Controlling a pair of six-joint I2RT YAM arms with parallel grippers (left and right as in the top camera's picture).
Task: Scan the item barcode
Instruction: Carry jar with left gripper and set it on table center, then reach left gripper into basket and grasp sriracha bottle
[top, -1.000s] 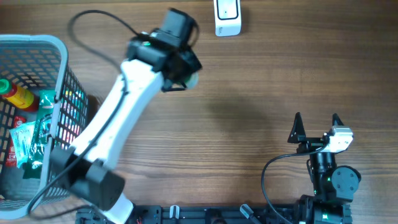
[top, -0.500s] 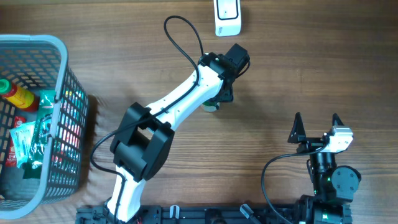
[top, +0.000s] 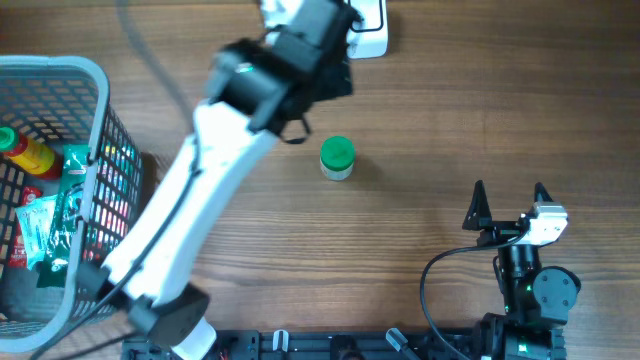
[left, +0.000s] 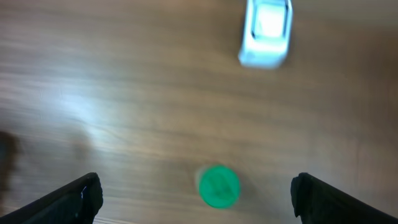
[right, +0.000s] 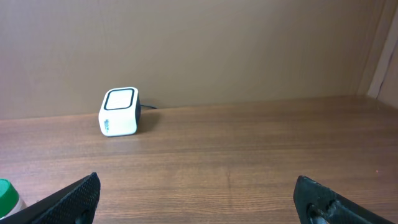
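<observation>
Green-capped small round bottle (top: 337, 158) is seen upright on the table beneath the left gripper (left: 195, 185), whose 2 fingers are spread wide, nothing held. It is judged light, rigid and slippery; the sides under the cap are best gripped.

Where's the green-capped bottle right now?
In the overhead view the green-capped bottle stands free on the table near its middle, just nearside of the white scanner, beside the left arm and well left of the right gripper.

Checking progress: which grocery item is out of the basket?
The green-capped bottle, standing alone on the wooden table near the white scanner. The red-and-yellow bottle and the green packets are all inside the grey basket.
</observation>
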